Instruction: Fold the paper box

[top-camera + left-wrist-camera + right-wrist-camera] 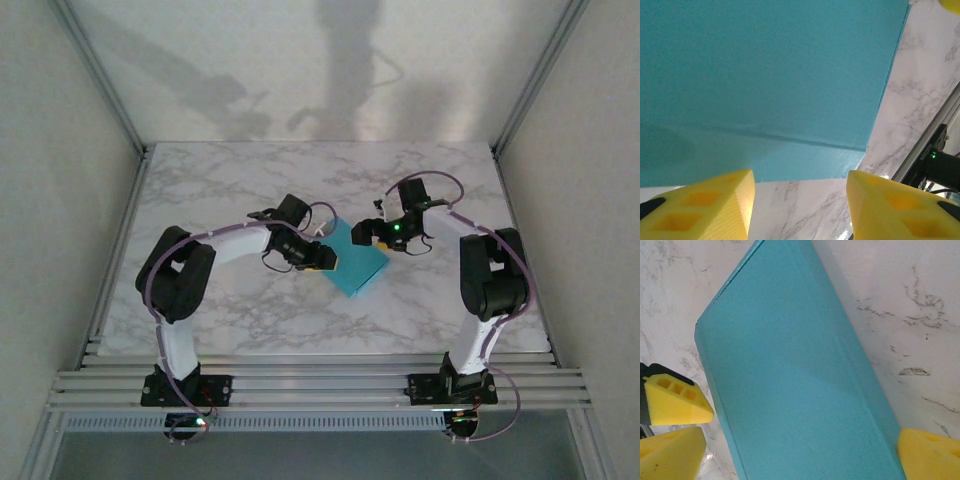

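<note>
currently the paper box (pixel 355 262) lies flat near the middle of the marble bench (pixel 230 180), turquoise face up. it looks like a shallow closed rectangle, with one crease visible along its near side in the left wrist view. the left arm (pixel 235 245) reaches in at the box's left edge. the left jaws stand about half open, their yellow pads (pixel 710 202) just short of the box's edge with bare marble between them, holding nothing. the right arm (pixel 490 270) comes in at the box's far right corner. the right jaws are spread wide and straddle the box's width, one pad (pixel 930 455) just beside its long edge and the other pad (pixel 667 457) apart from it, so no grip is judged. assessment: the fold appears well advanced, and the step in hand is likely squaring or pressing down the sides. to do it well, one set of jaws should pin the box while the other works a single edge along its crease. pressure should be light, since thin card may buckle or skate on smooth marble. count: one box, one bench, two arms, two sets of jaws.
</note>
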Action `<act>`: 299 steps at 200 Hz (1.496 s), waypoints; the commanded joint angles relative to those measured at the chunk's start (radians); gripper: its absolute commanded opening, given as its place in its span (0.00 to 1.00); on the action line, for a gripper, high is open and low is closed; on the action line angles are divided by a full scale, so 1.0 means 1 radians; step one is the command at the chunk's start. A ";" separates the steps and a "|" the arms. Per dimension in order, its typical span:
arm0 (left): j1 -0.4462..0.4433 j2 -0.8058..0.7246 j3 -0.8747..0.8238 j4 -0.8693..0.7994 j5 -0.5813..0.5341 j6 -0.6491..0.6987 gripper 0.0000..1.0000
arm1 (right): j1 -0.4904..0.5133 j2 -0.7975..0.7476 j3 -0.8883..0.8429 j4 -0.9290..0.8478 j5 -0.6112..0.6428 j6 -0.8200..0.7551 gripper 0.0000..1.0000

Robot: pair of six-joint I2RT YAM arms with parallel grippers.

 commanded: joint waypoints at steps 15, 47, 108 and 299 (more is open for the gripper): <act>-0.025 0.031 0.026 0.010 0.017 -0.009 0.52 | 0.009 0.021 -0.018 0.018 -0.030 0.004 0.98; -0.035 0.039 0.025 0.027 0.006 -0.022 0.52 | 0.014 0.017 -0.032 0.032 -0.034 0.013 0.97; -0.053 0.038 -0.005 0.119 -0.036 -0.070 0.50 | 0.023 0.020 -0.063 0.054 -0.048 0.027 0.97; -0.097 -0.097 -0.333 0.757 -0.139 -0.268 0.49 | 0.020 -0.002 -0.078 0.052 0.008 0.056 0.96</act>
